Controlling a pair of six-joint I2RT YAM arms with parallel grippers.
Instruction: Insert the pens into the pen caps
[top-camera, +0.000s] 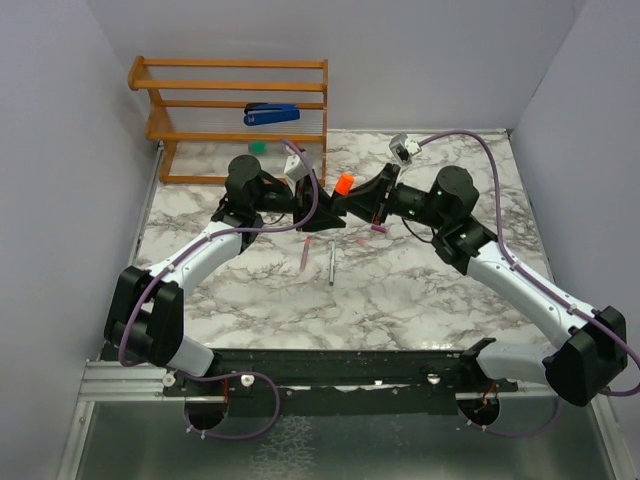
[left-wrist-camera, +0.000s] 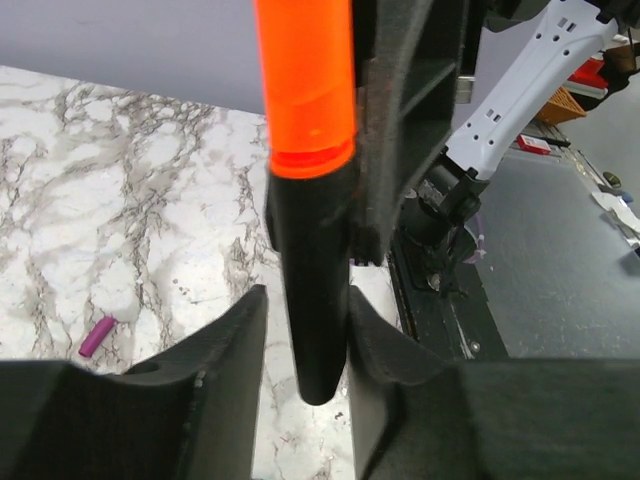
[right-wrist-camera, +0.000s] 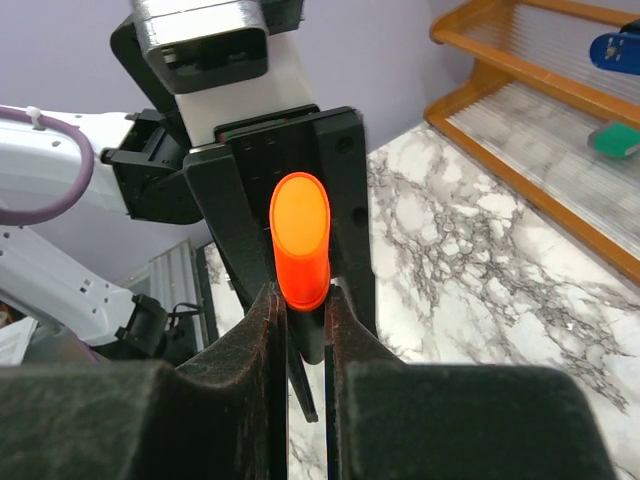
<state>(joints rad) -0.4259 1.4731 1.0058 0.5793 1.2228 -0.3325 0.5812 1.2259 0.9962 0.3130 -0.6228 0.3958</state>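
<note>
The black marker (left-wrist-camera: 315, 300) stands seated in the orange cap (right-wrist-camera: 300, 245), mid-air above the desk (top-camera: 420, 290). The right tool (right-wrist-camera: 302, 330) pinches the barrel just below the cap. The left tool (left-wrist-camera: 308, 345) brackets the marker's lower end, fingers slightly parted. A purple cap (left-wrist-camera: 97, 337) lies below.

My black marker (left-wrist-camera: 318, 300) stands capped in orange cap (right-wrist-camera: 300, 245) — pink pen (top-camera: 305, 254), silver pen (top-camera: 332, 263), purple cap (left-wrist-camera: 97, 337) lie flat.

Both arms (top-camera: 215, 245): white link shells, black joint housings; purple cables (top-camera: 310, 195) looped along each; black fingers (left-wrist-camera: 230, 350).
</note>
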